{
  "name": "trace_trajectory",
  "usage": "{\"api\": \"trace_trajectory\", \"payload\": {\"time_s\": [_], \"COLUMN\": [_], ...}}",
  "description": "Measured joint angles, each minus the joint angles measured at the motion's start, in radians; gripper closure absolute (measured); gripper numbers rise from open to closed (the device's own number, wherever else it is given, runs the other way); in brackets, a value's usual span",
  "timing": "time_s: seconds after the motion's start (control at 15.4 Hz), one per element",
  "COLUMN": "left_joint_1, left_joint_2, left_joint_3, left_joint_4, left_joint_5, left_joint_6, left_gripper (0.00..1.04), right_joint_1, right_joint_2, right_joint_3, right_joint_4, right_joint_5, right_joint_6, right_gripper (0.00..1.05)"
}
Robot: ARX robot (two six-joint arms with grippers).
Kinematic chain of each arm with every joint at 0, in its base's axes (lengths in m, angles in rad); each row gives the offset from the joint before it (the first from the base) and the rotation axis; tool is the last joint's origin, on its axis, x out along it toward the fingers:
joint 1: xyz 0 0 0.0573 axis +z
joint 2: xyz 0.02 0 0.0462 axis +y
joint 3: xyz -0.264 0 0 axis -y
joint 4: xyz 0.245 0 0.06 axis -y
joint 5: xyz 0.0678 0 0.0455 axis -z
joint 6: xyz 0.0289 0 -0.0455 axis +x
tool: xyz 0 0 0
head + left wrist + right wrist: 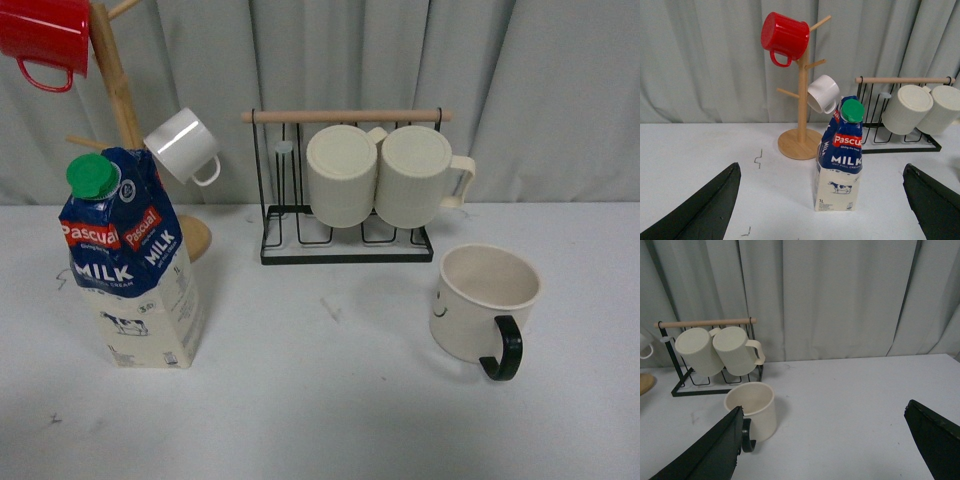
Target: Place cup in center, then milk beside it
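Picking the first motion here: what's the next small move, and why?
Probably move the right gripper toward the cup. Its jaws are open and empty, the cup stands upright on the right side of the table, and it goes to the center before the milk.

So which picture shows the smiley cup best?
The front view: the whole smiley cup shows, with its face and black handle. The right wrist view shows the cup too, but not the face, and the handle is partly hidden. The left wrist view does not show it.
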Motion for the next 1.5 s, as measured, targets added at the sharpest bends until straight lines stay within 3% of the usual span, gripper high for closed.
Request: {"api": "trace_trajectory", "payload": {"time_s": [1.17, 1.24, 1.3, 1.37, 1.43, 1.5], "left_joint_1": [0.000, 0.000, 0.000, 0.000, 0.000, 0.000], "left_joint_2": [0.000, 0.000, 0.000, 0.000, 0.000, 0.000], "left_joint_3": [0.000, 0.000, 0.000, 0.000, 0.000, 0.000], "left_joint_4": [0.000, 0.000, 0.002, 0.000, 0.000, 0.000], "left_joint_5": [0.000, -0.001, 0.003, -0.001, -0.001, 0.000], "left_joint_6": [0.000, 0.000, 0.000, 0.000, 0.000, 0.000], "left_gripper": [0.07, 0.07, 0.07, 0.07, 0.07, 0.07], "right_joint_1": [0.000, -0.056, -0.185, -0.182, -0.130, -0.095], "right_joint_2": [0.000, 0.045, 0.293, 0.477, 0.659, 0.845], "right_joint_3": [0.000, 0.017, 0.064, 0.105, 0.153, 0.212], "right_joint_4": [0.000, -0.033, 0.108, 0.269, 0.434, 0.572], "right_joint_5": [0.000, -0.146, -0.388, -0.486, -0.464, -0.378], "right_joint_6": [0.000, 0.008, 0.027, 0.050, 0.060, 0.082], "right_gripper": [0.06, 0.06, 0.06, 0.06, 0.06, 0.06]}}
